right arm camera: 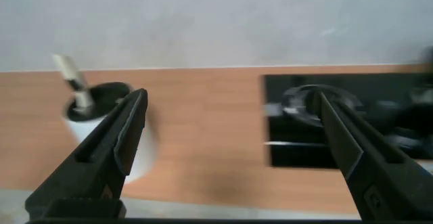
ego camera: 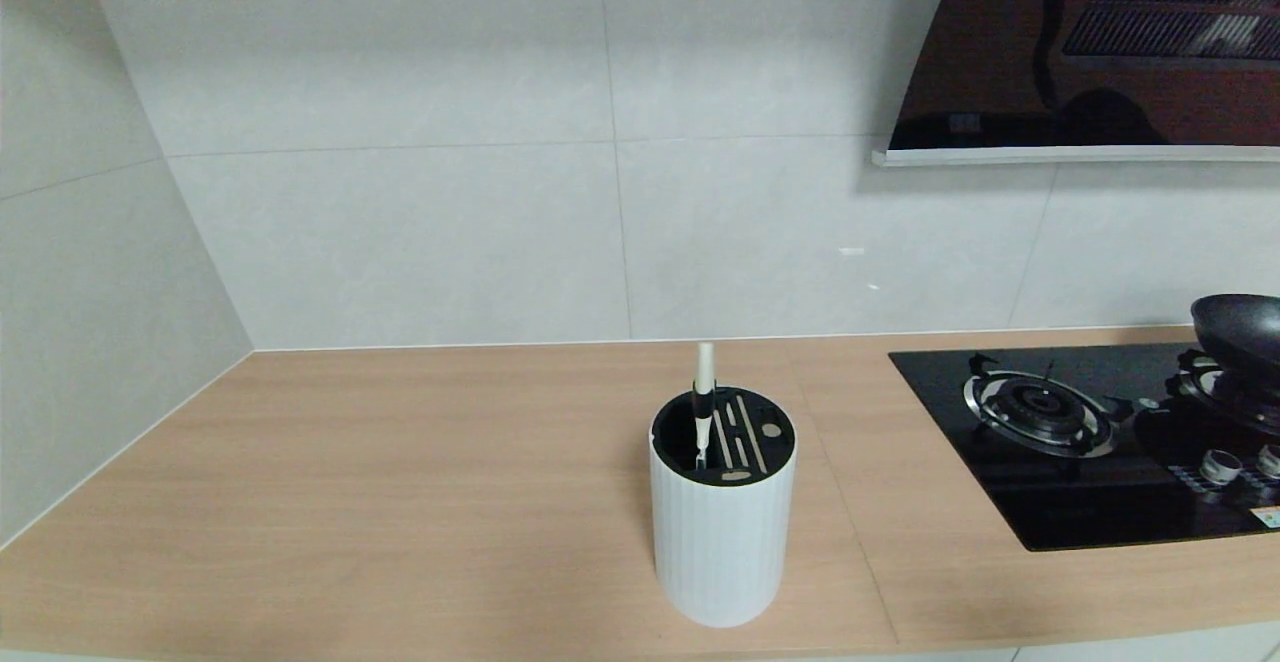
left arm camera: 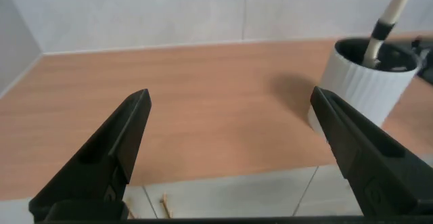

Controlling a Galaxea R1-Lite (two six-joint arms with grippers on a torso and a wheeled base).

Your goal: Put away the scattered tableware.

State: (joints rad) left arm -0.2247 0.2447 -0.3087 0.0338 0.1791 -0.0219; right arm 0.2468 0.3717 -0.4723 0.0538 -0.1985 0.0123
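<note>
A white ribbed utensil holder (ego camera: 722, 532) with a black slotted top stands on the wooden counter (ego camera: 400, 482) near its front edge. One utensil with a cream and black handle (ego camera: 703, 394) sticks up from a slot. The holder (left arm camera: 369, 88) also shows in the left wrist view, beyond my left gripper (left arm camera: 230, 109), which is open and holds nothing, back from the counter's front edge. My right gripper (right arm camera: 230, 109) is open too, with nothing between its fingers; the holder (right arm camera: 111, 126) lies past one of them and the handle (right arm camera: 73, 82) leans out of it.
A black gas hob (ego camera: 1100, 432) with burners is set into the counter at the right, with a dark pan (ego camera: 1240, 327) on the far burner. A range hood (ego camera: 1090, 52) hangs above it. Tiled walls close the back and left. The hob (right arm camera: 338, 126) also shows in the right wrist view.
</note>
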